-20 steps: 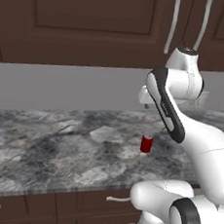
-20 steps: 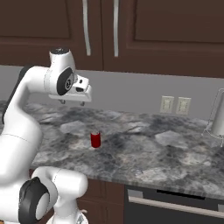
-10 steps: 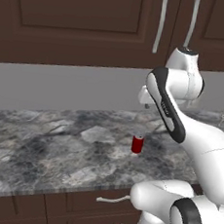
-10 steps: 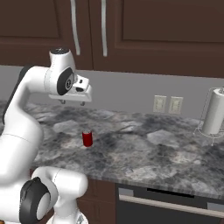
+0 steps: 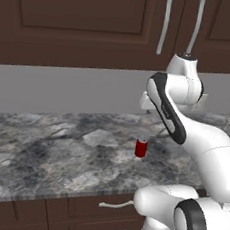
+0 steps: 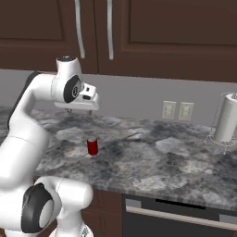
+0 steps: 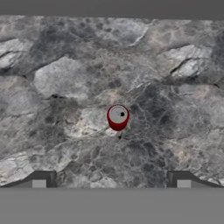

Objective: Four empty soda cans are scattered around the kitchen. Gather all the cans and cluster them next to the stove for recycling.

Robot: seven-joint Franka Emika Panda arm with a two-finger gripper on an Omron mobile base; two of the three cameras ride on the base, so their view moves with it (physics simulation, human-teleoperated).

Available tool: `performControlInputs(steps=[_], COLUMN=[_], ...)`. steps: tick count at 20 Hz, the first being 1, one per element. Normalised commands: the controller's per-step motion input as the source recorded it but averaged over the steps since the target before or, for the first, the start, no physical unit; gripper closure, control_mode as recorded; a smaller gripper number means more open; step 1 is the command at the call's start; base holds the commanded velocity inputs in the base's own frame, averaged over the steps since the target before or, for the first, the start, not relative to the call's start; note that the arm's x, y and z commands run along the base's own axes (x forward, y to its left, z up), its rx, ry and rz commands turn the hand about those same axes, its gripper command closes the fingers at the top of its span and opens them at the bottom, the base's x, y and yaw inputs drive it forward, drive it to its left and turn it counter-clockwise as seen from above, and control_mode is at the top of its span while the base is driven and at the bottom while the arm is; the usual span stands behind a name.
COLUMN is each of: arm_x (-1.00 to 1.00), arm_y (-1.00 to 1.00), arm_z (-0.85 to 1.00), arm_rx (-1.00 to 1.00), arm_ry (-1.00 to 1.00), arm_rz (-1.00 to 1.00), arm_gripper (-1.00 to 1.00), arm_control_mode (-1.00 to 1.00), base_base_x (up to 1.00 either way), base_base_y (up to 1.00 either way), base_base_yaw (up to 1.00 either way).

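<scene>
The can point(image 7: 117, 117) stands upright on the grey stone counter point(image 5: 42, 154), alone on a bare stretch of it, roughly midway between the front edge and the wall; in the right base view the can point(image 6: 92, 146) sits well to the left of the paper towel roll point(image 6: 227, 121) and its wire holder, and nearly straight below the gripper point(image 6: 77, 110); in the left base view the can point(image 5: 140, 148) is just left of the arm's forward link. The gripper point(image 7: 110, 179) hangs well above the can with its jaws spread wide and nothing between them; the hand view looks almost straight down on the silvery top, with the can slightly ahead of the midpoint between the two fingertips point(image 7: 40, 180). Handling judgement: an empty can of this kind is probably very light, so it will tip or skid if one finger arrives first; the thin wall is likely to dent under hard squeeze, and the smooth painted side may be slippery. Recommended hold: descend vertically with the can centred between the fingers; close across the round body at about mid-height, below the top rim; apply only enough force to lift. Keep the can upright during carry; a high grip near the rim risks it pivoting out. The stove is not in these views, so the carry will call for a drive of the base.
</scene>
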Motion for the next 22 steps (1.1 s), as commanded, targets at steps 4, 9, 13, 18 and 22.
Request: performControlInputs(steps=[4, 9, 13, 18, 22], arm_x=[0.59, 0.33, 0.23, 0.15, 0.13], arm_y=[0.02, 0.01, 0.00, 0.00, 0.00], arm_z=[-0.72, -0.49, -0.56, -0.57, -0.58], arm_rx=[-0.11, -0.04, 0.03, 0.04, 0.01], arm_ry=[0.11, 0.01, 0.01, 0.03, 0.03], arm_rz=[0.01, 0.00, 0.00, 0.00, 0.00], arm_gripper=[-1.00, -1.00, -1.00, -1.00, -1.00], arm_control_mode=[-1.00, -1.00, -1.00, -1.00, -1.00], base_base_x=[0.00, 0.00, 0.00, 0.00, 0.00], base_base_y=[0.00, 0.00, 0.00, 0.00, 0.00], base_base_yaw=[0.00, 0.00, 0.00, 0.00, 0.00])
